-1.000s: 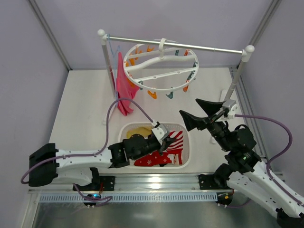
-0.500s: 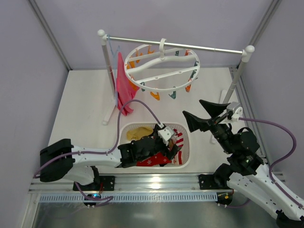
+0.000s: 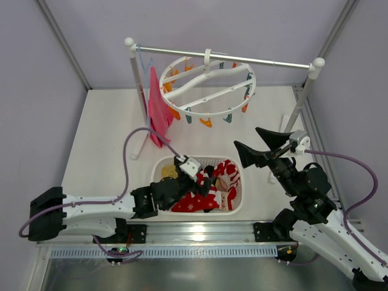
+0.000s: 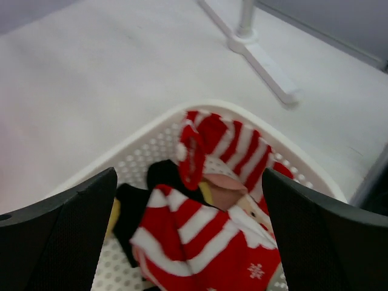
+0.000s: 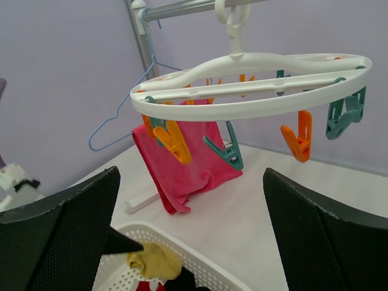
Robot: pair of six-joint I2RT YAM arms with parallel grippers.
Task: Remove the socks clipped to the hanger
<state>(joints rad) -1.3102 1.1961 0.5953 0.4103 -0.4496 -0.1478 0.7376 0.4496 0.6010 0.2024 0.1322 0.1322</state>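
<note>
The white ring hanger (image 3: 209,85) (image 5: 254,85) hangs tilted from the metal rail, and the orange and teal clips I can see on it hold nothing. Several socks (image 3: 212,185), red-and-white striped (image 4: 194,233), black and mustard yellow (image 5: 151,257), lie heaped in the white perforated basket (image 3: 239,203) (image 4: 136,142). My left gripper (image 3: 205,182) (image 4: 191,233) hovers open just over the heap, with nothing between its fingers. Right of the basket and raised, my right gripper (image 3: 256,144) (image 5: 191,236) stands open and empty, facing the hanger.
A magenta-pink cloth (image 3: 159,112) (image 5: 182,154) and a blue wire hanger (image 5: 115,121) hang at the left end of the white-posted rack (image 3: 312,79). The rack's foot (image 4: 260,57) lies on the table beyond the basket.
My left gripper has opened and let a striped sock go into the basket, then drawn back to the left. The ring hanger has turned a little. The right arm barely moved.
</note>
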